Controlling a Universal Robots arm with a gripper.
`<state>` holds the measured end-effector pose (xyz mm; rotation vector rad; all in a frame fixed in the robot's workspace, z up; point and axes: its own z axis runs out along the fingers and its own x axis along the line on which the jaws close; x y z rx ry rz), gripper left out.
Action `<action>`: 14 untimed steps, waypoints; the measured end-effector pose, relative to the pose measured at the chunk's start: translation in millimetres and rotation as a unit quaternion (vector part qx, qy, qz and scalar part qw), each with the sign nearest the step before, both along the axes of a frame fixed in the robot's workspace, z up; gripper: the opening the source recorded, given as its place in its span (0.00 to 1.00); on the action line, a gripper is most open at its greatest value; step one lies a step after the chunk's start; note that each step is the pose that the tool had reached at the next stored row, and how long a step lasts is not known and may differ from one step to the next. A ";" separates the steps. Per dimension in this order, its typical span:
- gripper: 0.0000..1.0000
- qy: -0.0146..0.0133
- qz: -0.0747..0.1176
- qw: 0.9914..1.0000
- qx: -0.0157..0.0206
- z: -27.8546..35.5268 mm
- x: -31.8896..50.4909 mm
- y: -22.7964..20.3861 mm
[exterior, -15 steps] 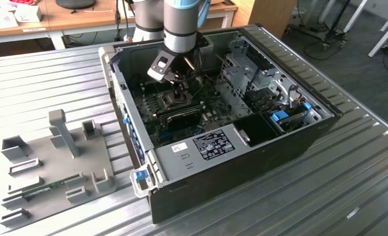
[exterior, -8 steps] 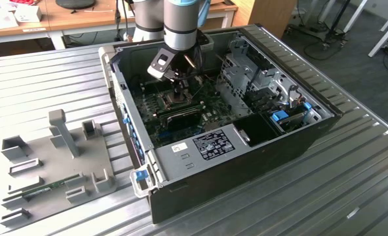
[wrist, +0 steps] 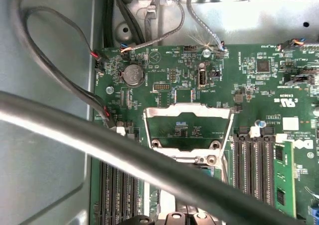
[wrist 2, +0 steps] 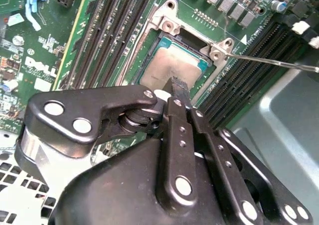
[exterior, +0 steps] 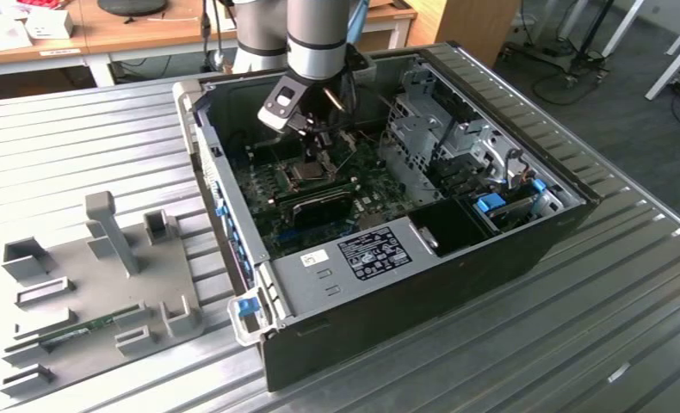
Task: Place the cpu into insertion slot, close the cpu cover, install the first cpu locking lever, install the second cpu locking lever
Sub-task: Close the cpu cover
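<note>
The cpu (wrist 2: 171, 65) lies flat in the insertion slot (wrist 2: 192, 37), just left of centre in the upper half of the exterior view. The gripper (wrist 2: 178, 89) hangs at the chip's edge; it stands fully shut. With the cpu cover (wrist: 189, 110) open, a sideways nudge could skew the chip and damage the socket contacts.

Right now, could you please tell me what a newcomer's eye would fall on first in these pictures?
First, the open computer case on the ribbed metal table, with the arm's hand reaching down inside it. In the second wrist view the cpu lies in the insertion slot close by the hand, and in the first wrist view the cpu cover stands open.
</note>
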<state>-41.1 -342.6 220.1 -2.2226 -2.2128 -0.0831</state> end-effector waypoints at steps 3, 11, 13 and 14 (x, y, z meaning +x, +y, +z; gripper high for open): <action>0.10 0.000 0.000 1.000 0.000 3.6 0.0 0.0; 0.10 0.000 0.000 1.000 0.000 5.1 0.0 0.0; 0.10 0.000 0.000 1.000 0.000 5.1 0.0 0.0; 0.10 0.000 0.000 1.000 0.000 5.2 0.0 0.0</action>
